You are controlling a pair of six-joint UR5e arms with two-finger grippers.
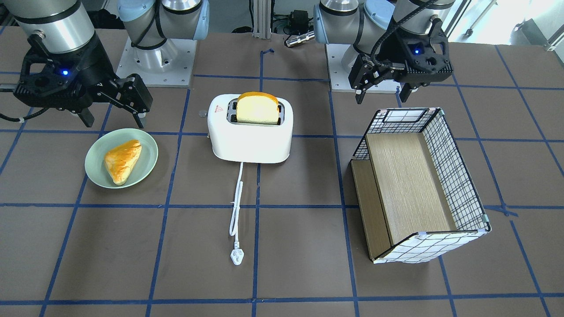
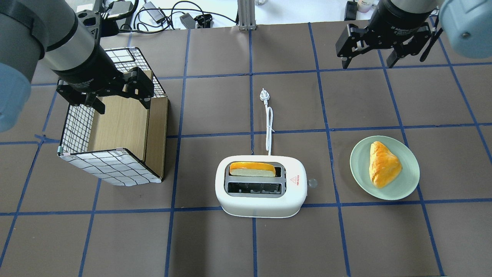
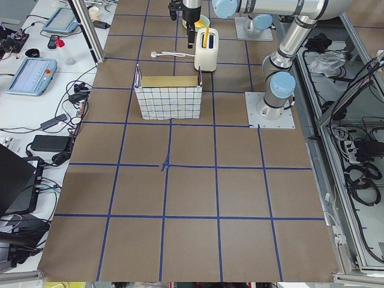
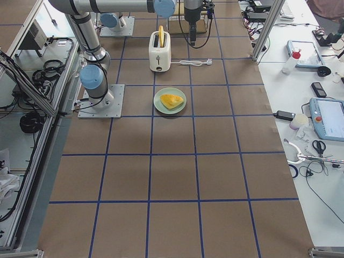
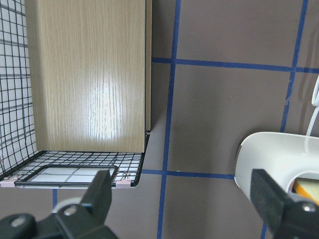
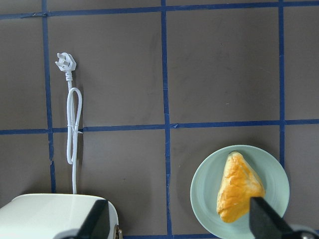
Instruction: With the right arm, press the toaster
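The white two-slot toaster (image 1: pixel 250 136) stands mid-table, and it also shows in the overhead view (image 2: pixel 261 200). A slice of bread (image 2: pixel 252 169) stands up out of one slot. The small lever knob (image 2: pixel 312 182) sticks out of the end that faces the plate. The cord (image 2: pixel 269 127) runs away from the toaster to its plug (image 1: pixel 236 256). My right gripper (image 2: pixel 367 61) is open and empty, high above the table, beyond the plate and well apart from the toaster. Its wrist view shows a toaster corner (image 6: pixel 55 216). My left gripper (image 2: pixel 123 105) is open and empty over the basket.
A pale green plate (image 2: pixel 359 169) with a golden pastry (image 2: pixel 382 165) lies on the lever side of the toaster. A wire basket (image 2: pixel 73 123) with wooden boards stands on the toaster's other side. Blue tape lines grid the brown table.
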